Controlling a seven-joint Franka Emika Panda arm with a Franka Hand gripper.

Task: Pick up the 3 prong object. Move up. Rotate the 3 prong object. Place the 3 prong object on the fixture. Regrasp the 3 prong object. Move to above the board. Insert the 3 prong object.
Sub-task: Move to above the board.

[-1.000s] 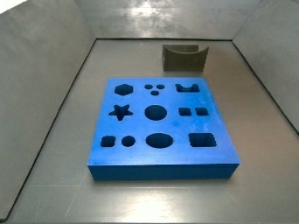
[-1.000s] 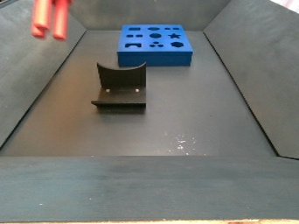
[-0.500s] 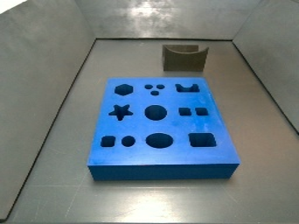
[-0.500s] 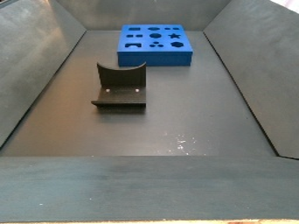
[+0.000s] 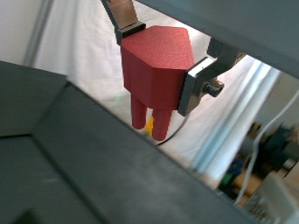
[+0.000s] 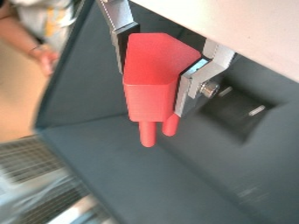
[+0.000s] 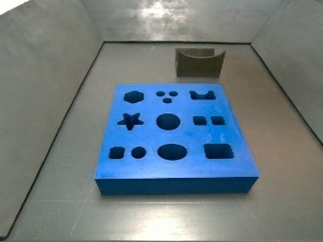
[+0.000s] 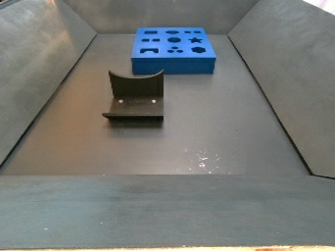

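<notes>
Gripper [image 5: 163, 66] pinching the 3 prong object [image 5: 156, 70], out of sight in both side views.

Both wrist views show the red block clamped between the silver fingers [image 6: 201, 77], its prongs [image 6: 158, 129] pointing away from the wrist; it seems raised well above the bin. In both side views the blue board [image 7: 172, 138] lies flat on the grey floor [image 8: 197, 137], with the dark fixture [image 8: 135, 96] well apart from it, standing bare.
</notes>
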